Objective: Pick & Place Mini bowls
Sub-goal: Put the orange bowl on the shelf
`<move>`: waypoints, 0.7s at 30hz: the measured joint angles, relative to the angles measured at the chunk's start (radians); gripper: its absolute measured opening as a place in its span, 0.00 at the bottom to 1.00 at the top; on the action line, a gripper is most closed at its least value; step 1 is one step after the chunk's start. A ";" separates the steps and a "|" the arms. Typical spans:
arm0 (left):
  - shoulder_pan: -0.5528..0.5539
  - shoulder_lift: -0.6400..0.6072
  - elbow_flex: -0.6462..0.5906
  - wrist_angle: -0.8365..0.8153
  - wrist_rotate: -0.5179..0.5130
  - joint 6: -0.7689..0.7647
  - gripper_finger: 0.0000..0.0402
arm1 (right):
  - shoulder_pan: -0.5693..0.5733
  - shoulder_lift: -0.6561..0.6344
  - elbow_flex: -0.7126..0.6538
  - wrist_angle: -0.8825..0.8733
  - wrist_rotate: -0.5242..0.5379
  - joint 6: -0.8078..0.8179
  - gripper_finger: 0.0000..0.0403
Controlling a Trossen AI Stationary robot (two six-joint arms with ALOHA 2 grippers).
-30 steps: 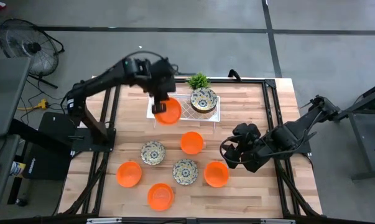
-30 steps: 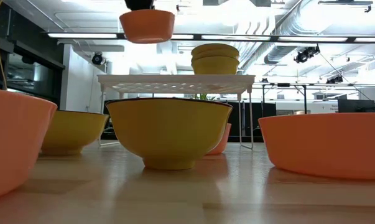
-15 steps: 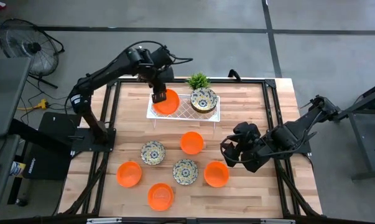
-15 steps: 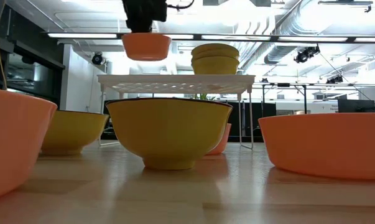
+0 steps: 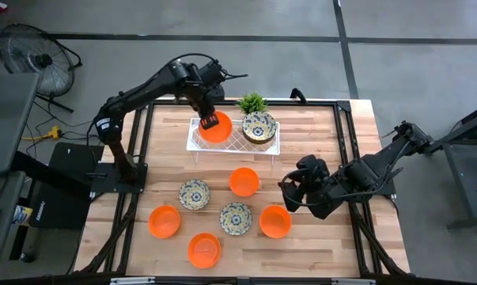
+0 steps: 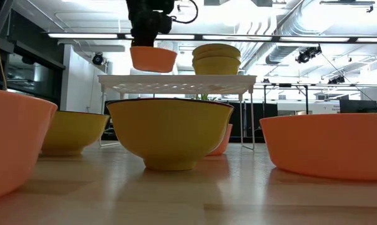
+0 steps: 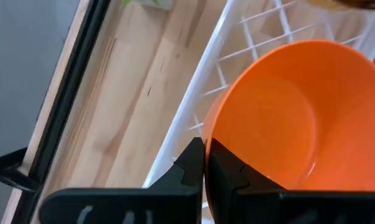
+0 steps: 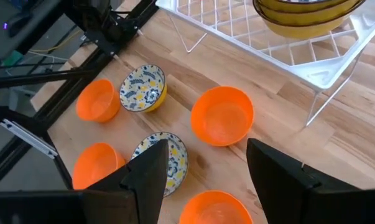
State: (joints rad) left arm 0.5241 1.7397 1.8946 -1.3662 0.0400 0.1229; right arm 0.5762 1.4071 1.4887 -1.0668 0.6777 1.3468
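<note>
The held orange bowl [image 5: 217, 128] is plain, bright and glossy, a small round bowl with a narrow foot, and it hangs mouth-up just above the left half of the white lattice tray [image 5: 236, 141], its base a little clear of the wire in the low view [image 6: 153, 59]. It sits close to level; being round, it has no long axis to speak of. The left gripper [image 7: 204, 163] has its two dark fingers pinched together on the bowl's far rim, one inside and one outside the wall. On the tray's right half rests a stack of floral bowls [image 5: 259, 127], cream with blue and yellow flowers inside and yellow outside, with the small green plant [image 5: 252, 102] just behind it. Below the tray, on the table [image 5: 317, 134], lie four more orange bowls [image 5: 244, 181] [image 5: 164, 221] [image 5: 204, 249] [image 5: 275, 221] and two floral ones [image 5: 194, 194] [image 5: 236, 218], all upright and apart from one another. The right gripper [image 5: 289, 192] waits near the table's right side, its fingers partly open and empty. The table is pale wood planks in a black frame, on a grey floor with a fan [image 5: 34, 57] at the far left; the low view shows a bright ceiling with strip lights [image 6: 301, 39] behind.
</note>
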 joint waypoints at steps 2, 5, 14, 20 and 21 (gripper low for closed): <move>0.013 0.000 0.000 -0.014 0.006 0.006 0.00 | 0.000 0.000 0.000 0.012 0.000 0.000 0.51; 0.036 0.000 -0.010 -0.017 0.037 0.026 0.00 | 0.000 0.000 0.000 0.025 0.000 -0.001 0.51; 0.055 0.000 -0.051 -0.029 0.022 0.068 0.00 | 0.000 0.000 0.000 0.026 0.000 -0.003 0.51; 0.052 -0.001 -0.112 0.031 0.049 0.075 0.00 | 0.000 0.000 0.000 0.026 0.000 -0.004 0.51; 0.052 -0.001 -0.118 0.039 0.048 0.075 0.00 | 0.000 0.000 0.000 0.026 0.000 -0.004 0.51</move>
State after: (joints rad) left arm 0.5758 1.7390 1.7762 -1.3272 0.0881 0.1980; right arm 0.5763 1.4071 1.4891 -1.0409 0.6777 1.3430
